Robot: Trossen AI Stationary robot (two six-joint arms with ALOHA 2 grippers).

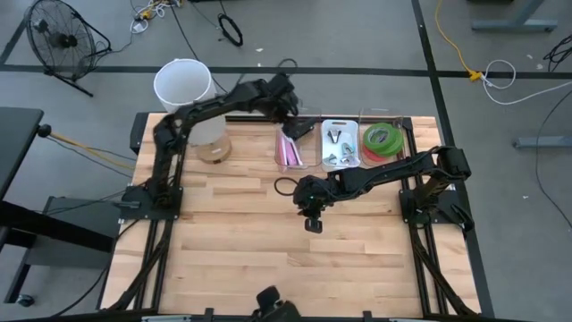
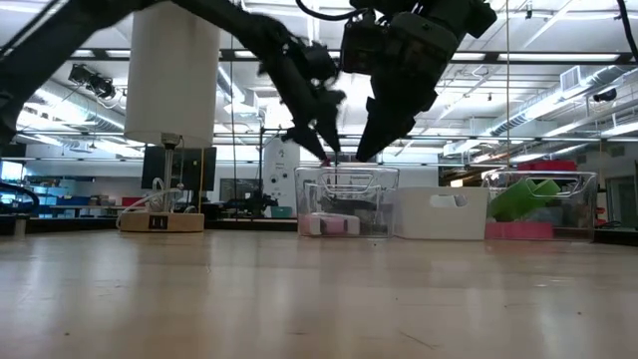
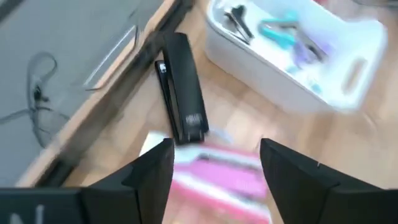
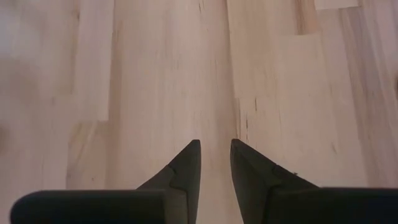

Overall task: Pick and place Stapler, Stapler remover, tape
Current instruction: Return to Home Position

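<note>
blurred: pink stapler [image 3: 217, 177] below left tool [image 3: 214, 163] | cut off: white bin [image 3: 292, 56] at left wrist picture's edge | too small: white bin contents from above | hidden: red tape [image 1: 380, 152] mostly under green tape [image 1: 382, 138]

A robotics lab or research workshop; two dark arms are bolted to a butcher-block table [image 1: 268, 259] standing on a grey concrete floor crossed by dark tape lines; a black floor fan [image 1: 55, 38] sits at one corner, and loose cables [image 1: 231, 29], one of them yellow [image 1: 454, 45], trail over the floor; the low view looks into a large open hall with exposed ceiling ducts [image 2: 543, 105], strip lights, shelving with blue bins [image 2: 60, 191], and a pale equipment cabinet [image 2: 279, 170] in the background.
</note>
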